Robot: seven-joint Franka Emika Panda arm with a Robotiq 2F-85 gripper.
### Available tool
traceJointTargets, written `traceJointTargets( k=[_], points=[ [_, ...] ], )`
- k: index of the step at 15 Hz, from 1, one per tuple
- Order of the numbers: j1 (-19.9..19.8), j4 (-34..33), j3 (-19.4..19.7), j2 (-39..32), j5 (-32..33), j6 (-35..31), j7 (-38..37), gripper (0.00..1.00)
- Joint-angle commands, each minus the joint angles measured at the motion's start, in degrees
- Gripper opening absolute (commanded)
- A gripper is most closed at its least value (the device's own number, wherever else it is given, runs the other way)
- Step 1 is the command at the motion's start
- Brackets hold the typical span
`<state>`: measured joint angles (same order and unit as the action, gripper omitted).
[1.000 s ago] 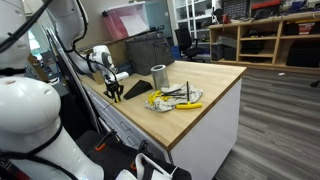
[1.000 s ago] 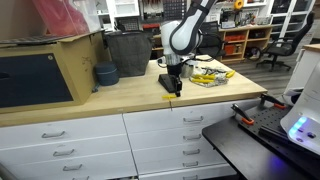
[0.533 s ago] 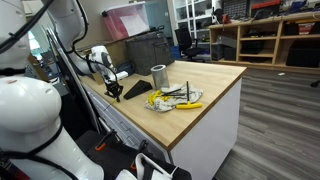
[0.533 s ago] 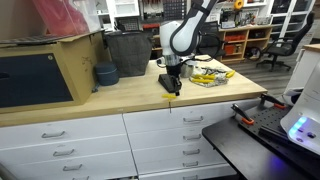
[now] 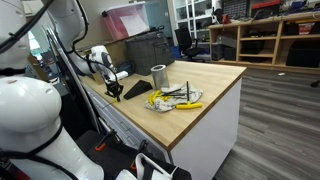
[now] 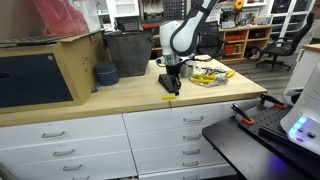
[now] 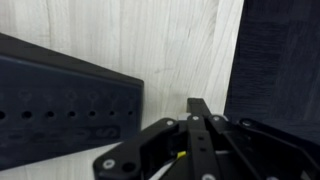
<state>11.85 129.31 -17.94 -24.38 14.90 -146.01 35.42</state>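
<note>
Within the last second the fingers (image 7: 205, 130) of the gripper (image 6: 173, 88) have been drawn fully together, so a pinch has likely been attempted on the small yellow piece (image 6: 169, 97), seen on the desk (image 6: 100, 105) just beside the black block (image 5: 137, 93). Its long axis appears to be laid along the desk's near edge; its pointing end, and whether it is actually pinched, cannot be told
</note>
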Motion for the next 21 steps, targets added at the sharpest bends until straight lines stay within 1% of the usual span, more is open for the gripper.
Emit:
traceJointTargets(
  k=[1, 6, 10, 11, 12, 13, 16, 20, 21],
  points=[
    [1.4, 0.4, 2.3, 0.2, 3.1, -2.8, -4.3, 0.00],
    [2.4, 0.1, 4.8, -0.2, 7.8, -5.1, -10.0, 0.00],
    [2.1, 0.5, 4.8, 0.6, 8.2, -5.5, -10.8, 0.00],
    [2.0, 0.7, 4.8, 1.0, 8.3, -5.6, -10.5, 0.26],
    [1.5, 1.3, 4.6, 1.5, 8.0, -5.8, -9.9, 0.27],
    [1.3, 1.5, 4.5, 1.9, 7.9, -5.6, -9.6, 0.32],
    [0.5, 1.7, 4.0, 2.8, 7.2, -3.8, -8.0, 0.56],
    [0.0, 1.6, 3.7, 3.2, 6.9, -2.3, -6.9, 0.84],
    [-0.3, 1.6, 3.3, 3.1, 6.6, -1.8, -5.9, 0.93]
  ],
)
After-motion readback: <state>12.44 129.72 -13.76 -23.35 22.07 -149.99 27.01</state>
